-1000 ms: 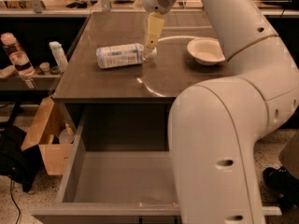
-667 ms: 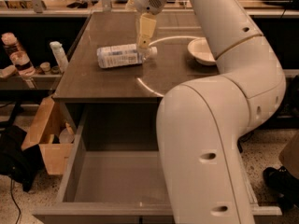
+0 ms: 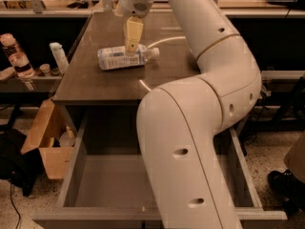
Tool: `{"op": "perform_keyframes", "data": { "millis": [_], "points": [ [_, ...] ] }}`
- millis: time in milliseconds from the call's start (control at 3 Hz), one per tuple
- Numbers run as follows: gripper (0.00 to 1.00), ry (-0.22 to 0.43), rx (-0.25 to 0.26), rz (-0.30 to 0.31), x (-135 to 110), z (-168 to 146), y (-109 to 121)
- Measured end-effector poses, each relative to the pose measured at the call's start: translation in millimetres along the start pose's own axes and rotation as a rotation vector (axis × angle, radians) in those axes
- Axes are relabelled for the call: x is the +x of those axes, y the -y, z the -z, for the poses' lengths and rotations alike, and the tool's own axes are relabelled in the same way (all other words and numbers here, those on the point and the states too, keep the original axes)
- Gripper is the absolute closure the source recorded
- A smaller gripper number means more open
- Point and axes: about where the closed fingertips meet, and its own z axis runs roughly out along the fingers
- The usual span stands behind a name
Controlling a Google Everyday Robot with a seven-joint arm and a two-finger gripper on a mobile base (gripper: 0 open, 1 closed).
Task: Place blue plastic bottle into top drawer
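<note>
The blue plastic bottle (image 3: 119, 58) lies on its side on the grey table (image 3: 95, 87), its white cap pointing right. My gripper (image 3: 132, 46) points down at a slant from above and hangs over the bottle's middle. The top drawer (image 3: 102, 187) stands pulled out below the table's front edge, a grey metal box with a bare bottom. My large white arm crosses in front of the drawer's right half and hides it.
A pink-capped bottle (image 3: 13, 54) and a slim white bottle (image 3: 59, 56) stand on a shelf to the left. An open cardboard box (image 3: 47, 144) sits on the floor beside the drawer's left wall. A thin white arc (image 3: 164, 40) lies on the table behind the bottle.
My gripper has moved left, from above the bottle's cap end to above the bottle's middle. The arm has swung across and now hides the white bowl. The bottle has not moved.
</note>
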Motion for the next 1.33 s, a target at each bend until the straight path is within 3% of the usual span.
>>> {"op": "perform_keyframes", "data": {
  "millis": [333, 667, 1333],
  "points": [
    [0.00, -0.020, -0.011, -0.037, 8, -19, 5],
    [0.00, -0.040, -0.069, -0.140, 35, -48, -5],
    [0.02, -0.040, -0.132, -0.242, 59, -77, -20]
  ]
}}
